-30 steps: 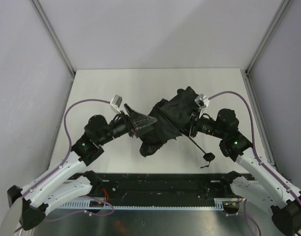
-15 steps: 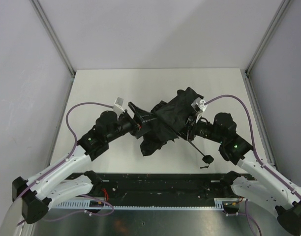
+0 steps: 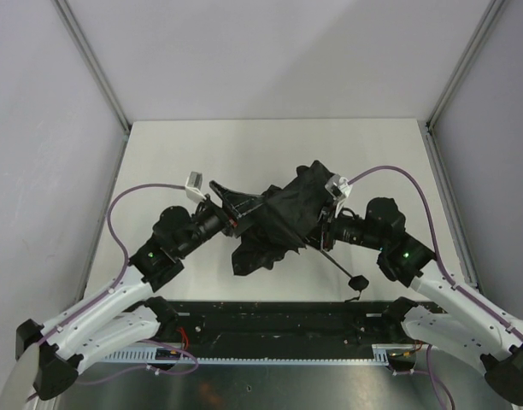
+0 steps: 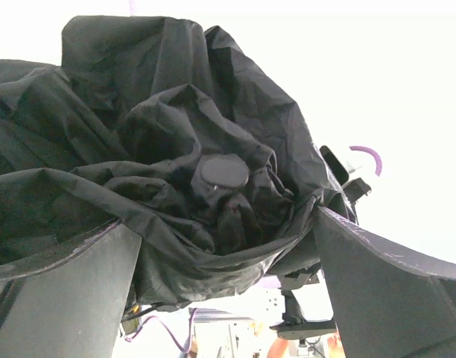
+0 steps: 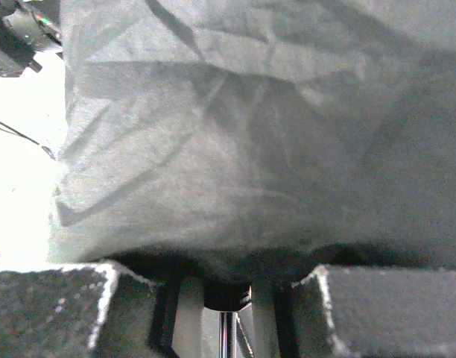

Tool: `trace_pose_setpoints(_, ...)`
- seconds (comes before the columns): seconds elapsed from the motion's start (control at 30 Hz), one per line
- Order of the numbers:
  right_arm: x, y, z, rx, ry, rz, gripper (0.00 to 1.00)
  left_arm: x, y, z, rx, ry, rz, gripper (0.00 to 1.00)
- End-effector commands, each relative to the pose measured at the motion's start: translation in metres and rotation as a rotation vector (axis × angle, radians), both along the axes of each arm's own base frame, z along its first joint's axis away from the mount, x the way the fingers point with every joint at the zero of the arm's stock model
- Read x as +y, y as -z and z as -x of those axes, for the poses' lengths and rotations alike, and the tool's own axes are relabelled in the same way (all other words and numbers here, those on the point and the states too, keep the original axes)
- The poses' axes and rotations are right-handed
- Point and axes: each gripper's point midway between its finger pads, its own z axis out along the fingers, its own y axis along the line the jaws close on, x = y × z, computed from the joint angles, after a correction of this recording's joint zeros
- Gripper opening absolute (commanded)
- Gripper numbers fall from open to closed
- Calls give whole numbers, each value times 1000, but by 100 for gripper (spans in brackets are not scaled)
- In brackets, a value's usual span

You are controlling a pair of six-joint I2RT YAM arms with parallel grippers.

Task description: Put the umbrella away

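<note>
Fabric of the umbrella (image 3: 274, 224) was held up in a crumpled black heap above the middle of the pale table (image 3: 176, 154), between the two arms. Its thin shaft (image 3: 334, 258) ran out of the heap toward the near right edge and ended in the small knob handle (image 3: 360, 282), with the wrist strap (image 3: 354, 293) hanging from it in the air.

From above, the left gripper (image 3: 230, 212) reached into the heap's left side, and one of its own fingers stuck up above it. Its wrist camera showed both fingers (image 4: 57, 298) set wide apart, with bunched cloth sagging between them and draped over their inner edges. A round black cap (image 4: 224, 173) sat in the middle of the folds, facing the lens. The jaws looked wide open rather than pinching, though the cloth hid the pads, so any contact there could not be made out.

The right gripper (image 3: 324, 233) met the heap from the right, where the shaft left the fabric. In its wrist view the canopy filled the upper frame, grey and wrinkled. Below it, the two fingers (image 5: 49, 313) were nearly closed, and the shaft with its dark collar (image 5: 228, 294) ran down the gap between them, held by both fingers.
</note>
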Motion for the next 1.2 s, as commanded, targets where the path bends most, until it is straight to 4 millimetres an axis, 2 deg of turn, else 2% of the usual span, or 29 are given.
trace_pose_setpoints(0.0,14,-56,24,-121,-137,-133,0,-2,-20,-12,-38,-41,63,99)
trace_pose_setpoints(0.13,17,-51,34,-111,-201,-120,0,-12,-28,-17,-88,-20,26,99)
trace_pose_setpoints(0.23,20,-54,47,-125,-260,-132,0,-13,-31,-20,-130,-26,23,99)
trace_pose_setpoints(0.3,23,-57,54,-136,-294,-141,0,-13,-31,-20,-151,-27,31,94)
trace_pose_setpoints(0.4,25,-58,59,-146,-317,-143,0,-17,-33,-18,-195,-7,39,79)
trace_pose_setpoints(0.53,26,-62,61,-174,-317,-152,0,-23,-36,-14,-242,39,54,52)
trace_pose_setpoints(0.67,27,-65,59,-193,-295,-160,0,-28,-41,-10,-283,71,70,31)
trace_pose_setpoints(0.77,27,-66,54,-192,-257,-160,0,-29,-45,-9,-322,77,73,11)
trace_pose_setpoints(0.87,25,-57,44,-149,-183,-125,1,-25,-46,-8,-356,61,74,1)
trace_pose_setpoints(0.9,23,-51,40,-131,-159,-106,8,-23,-46,-8,-372,50,78,1)
trace_pose_setpoints(1.0,14,-25,30,-35,-63,-20,43,-13,-48,-9,-429,-1,83,0)
trace_pose_setpoints(1.1,-3,2,29,58,20,74,74,1,-52,-13,-518,-78,44,0)
trace_pose_setpoints(1.17,-15,17,33,105,54,130,86,10,-55,-16,-572,-129,14,0)
